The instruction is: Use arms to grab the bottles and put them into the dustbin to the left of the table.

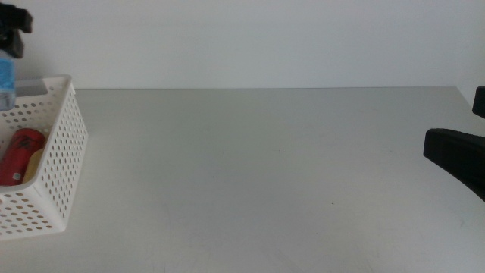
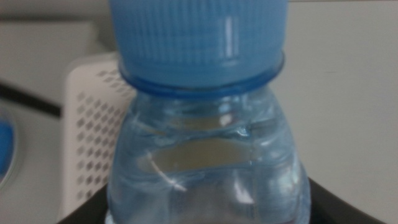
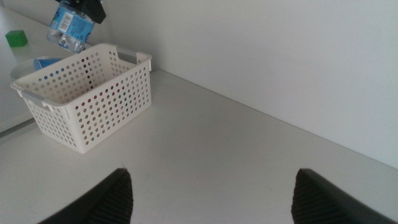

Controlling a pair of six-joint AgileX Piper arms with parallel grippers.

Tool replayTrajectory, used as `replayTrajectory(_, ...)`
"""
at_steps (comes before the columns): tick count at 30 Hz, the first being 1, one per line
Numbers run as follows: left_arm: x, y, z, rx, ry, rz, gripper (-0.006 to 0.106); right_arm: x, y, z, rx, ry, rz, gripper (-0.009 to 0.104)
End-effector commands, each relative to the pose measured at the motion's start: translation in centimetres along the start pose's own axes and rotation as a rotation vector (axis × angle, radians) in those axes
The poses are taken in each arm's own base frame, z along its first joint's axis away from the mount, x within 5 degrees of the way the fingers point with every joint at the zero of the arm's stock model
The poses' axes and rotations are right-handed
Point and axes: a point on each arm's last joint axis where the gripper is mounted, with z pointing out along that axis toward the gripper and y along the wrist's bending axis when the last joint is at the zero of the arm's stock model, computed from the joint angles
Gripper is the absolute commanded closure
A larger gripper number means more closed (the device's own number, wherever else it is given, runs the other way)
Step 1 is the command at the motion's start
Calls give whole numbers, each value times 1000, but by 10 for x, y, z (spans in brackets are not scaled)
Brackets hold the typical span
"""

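The white perforated dustbin (image 1: 53,144) stands at the table's left edge. A red cola can (image 1: 17,155) lies inside it, with a sliver of a yellow bottle (image 1: 33,162) beside it. My left gripper (image 1: 14,30) hangs above the dustbin's far side, shut on the clear water bottle (image 1: 6,80). The left wrist view is filled by that bottle (image 2: 205,168) and its blue cap (image 2: 199,43), with the dustbin (image 2: 93,130) behind. From the right wrist view I see the bottle (image 3: 71,25) over the dustbin (image 3: 87,93). My right gripper (image 3: 214,199) waits open and empty at the table's right side (image 1: 455,155).
The light grey table (image 1: 258,167) stretches between the dustbin and the right arm, with a white wall behind it. A small green block (image 3: 17,38) and a blue object (image 3: 46,62) show beyond the dustbin.
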Motion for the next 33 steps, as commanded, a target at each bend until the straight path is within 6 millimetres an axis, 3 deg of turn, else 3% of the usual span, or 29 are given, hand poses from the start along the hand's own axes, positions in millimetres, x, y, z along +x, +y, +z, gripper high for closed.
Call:
replayTrajectory(1,-9,21,-16,-28,-92,-63,102,-17,-1,-5,10,-113,-13,30)
replayTrajectory(6,-1,40,38,-9,76,-73,102,-17,-1,-5,10,-113,-13,30)
replayTrajectory(12,8,40,97,13,213,-86,102,-17,-1,-5,10,-113,-13,30)
replayTrajectory(18,16,38,135,23,285,-78,93,-17,-1,-5,10,-113,-13,30)
replayTrajectory(23,17,37,144,47,290,-47,67,-17,-1,-5,10,-113,-13,30)
replayTrajectory(29,19,35,140,68,331,-33,7,-17,-1,-5,10,-113,-13,30)
replayTrajectory(33,15,34,127,92,382,-61,7,-17,-1,-5,10,-113,-13,30)
